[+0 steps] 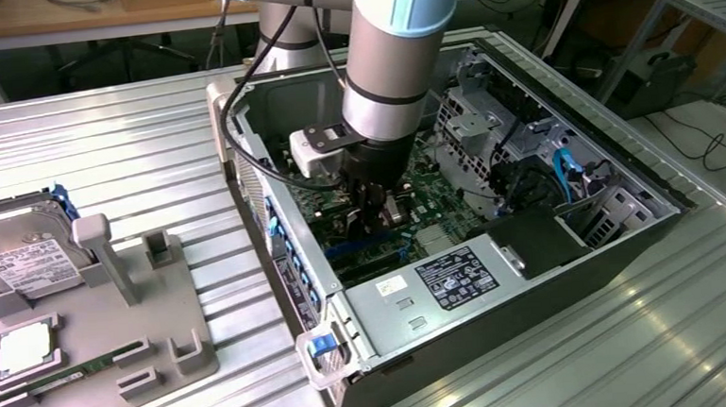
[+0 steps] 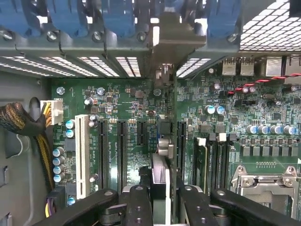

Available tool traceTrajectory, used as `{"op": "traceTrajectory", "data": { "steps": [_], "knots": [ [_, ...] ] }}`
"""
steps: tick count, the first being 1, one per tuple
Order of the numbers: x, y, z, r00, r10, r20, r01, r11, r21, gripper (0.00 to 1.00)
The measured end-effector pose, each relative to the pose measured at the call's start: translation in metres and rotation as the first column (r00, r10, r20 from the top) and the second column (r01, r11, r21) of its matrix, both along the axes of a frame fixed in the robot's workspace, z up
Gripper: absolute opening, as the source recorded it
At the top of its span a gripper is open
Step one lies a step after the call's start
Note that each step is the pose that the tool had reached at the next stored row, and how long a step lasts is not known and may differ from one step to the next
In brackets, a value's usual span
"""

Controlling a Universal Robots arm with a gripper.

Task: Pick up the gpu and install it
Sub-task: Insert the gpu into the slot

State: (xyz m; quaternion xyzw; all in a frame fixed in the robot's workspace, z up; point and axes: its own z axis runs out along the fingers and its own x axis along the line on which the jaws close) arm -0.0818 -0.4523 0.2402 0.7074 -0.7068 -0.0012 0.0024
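Robot arm [image 1: 386, 60] is reaching down into the open computer case [image 1: 469, 282], which is lying on its side on the ribbed metal tabletop [image 1: 133, 151]. The hand [image 1: 376, 207] is sitting low inside the case, just above the green motherboard [image 1: 432, 185]. In the wrist view the hand [image 2: 160, 197] is clenching the gpu [image 2: 159, 174] edge-on between its black fingers [image 2: 138, 202]; the card is standing upright on its thin edge, running away from the camera toward the rear slot openings, with its silver bracket [image 2: 176, 42] reaching up against the case's back wall between the blue slot clips [image 2: 70, 16]. The card's lower edge is lying along the motherboard [image 2: 122, 103] among the black expansion slots [image 2: 121, 150], with the white slot [image 2: 82, 155] further off to one side and the processor socket [image 2: 265, 183] on the other; whether the card is fully seated cannot be told. At the exterior view's left, a grey parts tray [image 1: 107, 342] is carrying a silver hard drive [image 1: 19, 258], a square chip [image 1: 25, 349] and a narrow green memory stick [image 1: 77, 372], all well apart from the case.
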Motion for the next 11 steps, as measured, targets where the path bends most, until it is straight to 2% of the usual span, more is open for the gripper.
{"op": "traceTrajectory", "data": {
  "steps": [3, 4, 5, 8, 9, 10, 11],
  "knots": [
    [0.0001, 0.0001, -0.0038, 0.9999, -0.015, 0.0, 0.015, 0.9999, -0.0001, 0.28],
    [0.0001, 0.0003, -0.0033, 0.9999, -0.015, 0.0011, 0.015, 0.9999, 0.0015, 0.28],
    [0.0, 0.0002, 0.0019, 0.9999, -0.015, 0.0023, 0.015, 0.9999, 0.0003, 0.28],
    [0.0, 0.0003, 0.0018, 0.9999, -0.015, 0.0024, 0.015, 0.9999, -0.002, 0.28],
    [0.0, 0.0003, 0.0018, 0.9999, -0.015, 0.0024, 0.015, 0.9999, -0.0055, 0.28],
    [0.0, 0.0008, 0.0019, 0.9999, -0.015, 0.0025, 0.015, 0.9997, -0.0196, 0.28],
    [0.0, 0.0015, 0.0019, 0.9999, -0.015, 0.0025, 0.015, 0.9997, -0.0211, 0.28]
  ]
}}
